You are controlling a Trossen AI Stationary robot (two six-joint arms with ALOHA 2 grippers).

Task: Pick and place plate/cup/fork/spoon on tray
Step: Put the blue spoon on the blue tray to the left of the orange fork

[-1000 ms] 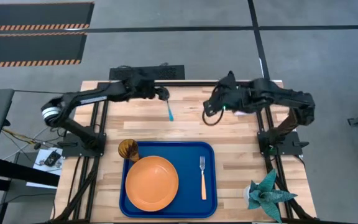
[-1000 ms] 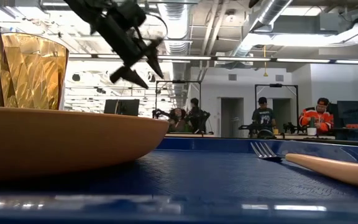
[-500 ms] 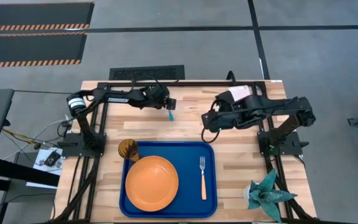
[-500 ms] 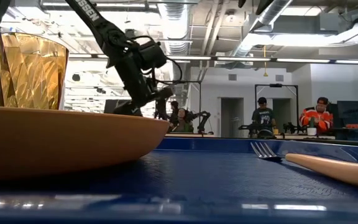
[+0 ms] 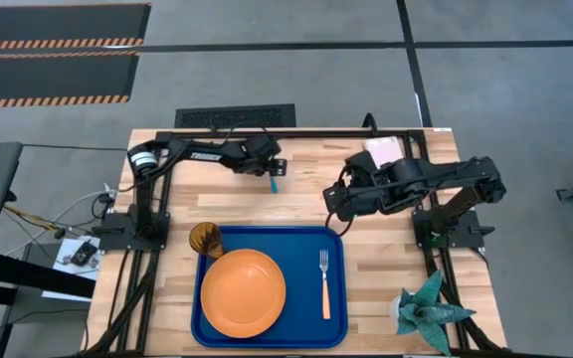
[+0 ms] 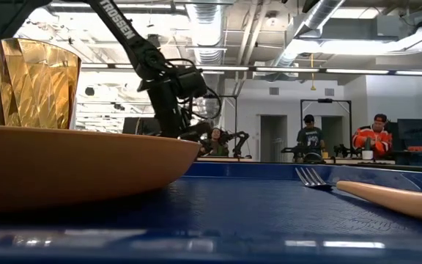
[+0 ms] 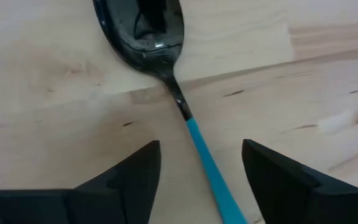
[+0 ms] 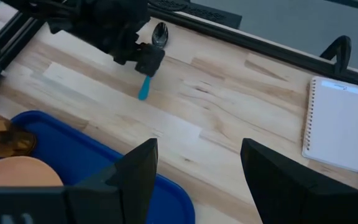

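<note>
The spoon lies flat on the wood table, its dark bowl toward the far edge and its light blue handle toward the tray. My left gripper is low over it and open, one finger on each side of the handle without touching; it also shows in the high view. The blue tray holds the orange plate, the amber cup in its far left corner and the orange-handled fork. My right gripper is open and empty, above the table beside the tray's far right corner.
A pinkish-white spiral notebook lies at the far right of the table. A small green plant stands at the near right corner. Bare wood lies between spoon and tray. People sit in the room beyond.
My left gripper has come down and a little toward the table's near right onto the spoon, ending with its fingers astride the handle. My right gripper has drawn toward the near edge, closer to the tray's far right corner. The spoon has not moved.
</note>
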